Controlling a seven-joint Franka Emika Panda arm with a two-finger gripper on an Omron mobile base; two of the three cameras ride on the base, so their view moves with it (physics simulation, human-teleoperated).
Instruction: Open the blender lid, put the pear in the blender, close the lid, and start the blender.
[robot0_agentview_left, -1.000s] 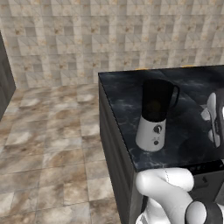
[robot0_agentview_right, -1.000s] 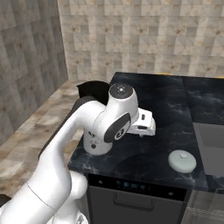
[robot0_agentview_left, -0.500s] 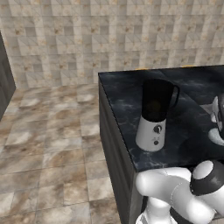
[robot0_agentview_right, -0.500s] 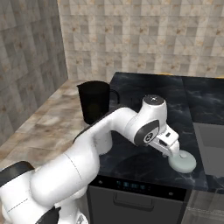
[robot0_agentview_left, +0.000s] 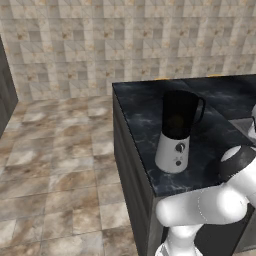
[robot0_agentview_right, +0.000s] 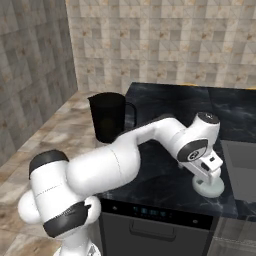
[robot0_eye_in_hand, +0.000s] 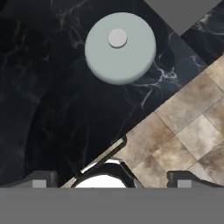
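Observation:
The blender (robot0_agentview_left: 176, 134) stands near the left front corner of the black counter (robot0_agentview_right: 165, 180), its white base under a dark jar (robot0_agentview_right: 109, 117) whose rim is uncovered. The blender lid (robot0_agentview_right: 210, 186), a pale round dome with a small knob, lies flat on the counter close to the front edge. My gripper (robot0_agentview_right: 209, 169) hangs just above the lid, pointing down. In the hand view the lid (robot0_eye_in_hand: 120, 47) sits ahead of the gripper (robot0_eye_in_hand: 111, 179), which is open with nothing between its tips. The pear is out of view.
A grey sunken panel (robot0_agentview_right: 241, 159) lies right of the lid. Small yellow-orange slivers (robot0_agentview_left: 161, 78) at the counter's far edge are too small to identify. An appliance front (robot0_agentview_right: 150, 222) sits under the counter, and tiled floor (robot0_eye_in_hand: 188, 131) lies past the front edge.
The arm has swung right, from beside the blender across the counter to above the lid. The lid and blender have stayed put, and the jaws have stayed open.

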